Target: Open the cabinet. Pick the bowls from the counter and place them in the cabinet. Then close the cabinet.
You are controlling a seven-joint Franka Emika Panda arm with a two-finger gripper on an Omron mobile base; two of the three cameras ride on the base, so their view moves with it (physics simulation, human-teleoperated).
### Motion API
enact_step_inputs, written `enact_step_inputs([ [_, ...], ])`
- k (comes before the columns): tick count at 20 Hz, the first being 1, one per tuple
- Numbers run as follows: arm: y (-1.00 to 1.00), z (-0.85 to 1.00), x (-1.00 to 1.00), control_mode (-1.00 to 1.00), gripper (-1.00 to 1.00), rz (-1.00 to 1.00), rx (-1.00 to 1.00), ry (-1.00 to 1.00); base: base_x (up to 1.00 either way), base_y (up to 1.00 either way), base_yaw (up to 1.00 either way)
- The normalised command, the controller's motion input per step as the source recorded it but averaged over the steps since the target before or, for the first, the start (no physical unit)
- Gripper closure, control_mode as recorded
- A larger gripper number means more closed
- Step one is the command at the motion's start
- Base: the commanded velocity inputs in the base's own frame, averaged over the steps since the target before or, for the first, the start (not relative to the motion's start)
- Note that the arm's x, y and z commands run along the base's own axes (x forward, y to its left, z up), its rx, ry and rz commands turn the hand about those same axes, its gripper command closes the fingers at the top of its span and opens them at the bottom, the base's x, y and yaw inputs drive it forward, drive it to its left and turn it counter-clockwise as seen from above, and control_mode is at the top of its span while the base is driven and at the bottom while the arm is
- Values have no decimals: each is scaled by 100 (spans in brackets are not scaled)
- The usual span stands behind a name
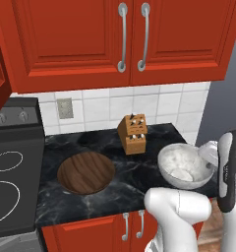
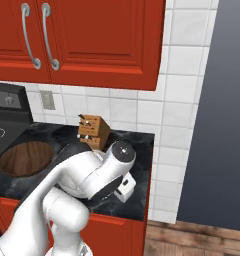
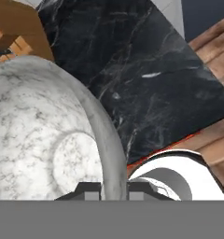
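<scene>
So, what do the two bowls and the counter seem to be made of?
Grey bowl: looks like polished stone or marble, white-grey mottling, though it could be glazed ceramic. Brown bowl: apparently wood, dark with grain lines across it. Counter: probably polished black marble, glossy with thin white veins.

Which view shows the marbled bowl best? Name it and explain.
Left base view: almost the whole marbled bowl shows, held above the counter. Hand view shows its rim between the gripper fingertips. In right base view the arm covers it.
</scene>
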Motion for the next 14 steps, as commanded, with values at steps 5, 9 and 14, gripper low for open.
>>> enact_step_inputs([
  [5,0,51,-41,-100,100,-35,14,0,0,0,0],
  [9,0,56,-24,-100,100,-29,1,-3,0,0,0],
  [14,0,51,-16,-100,100,-31,0,-1,0,0,0],
])
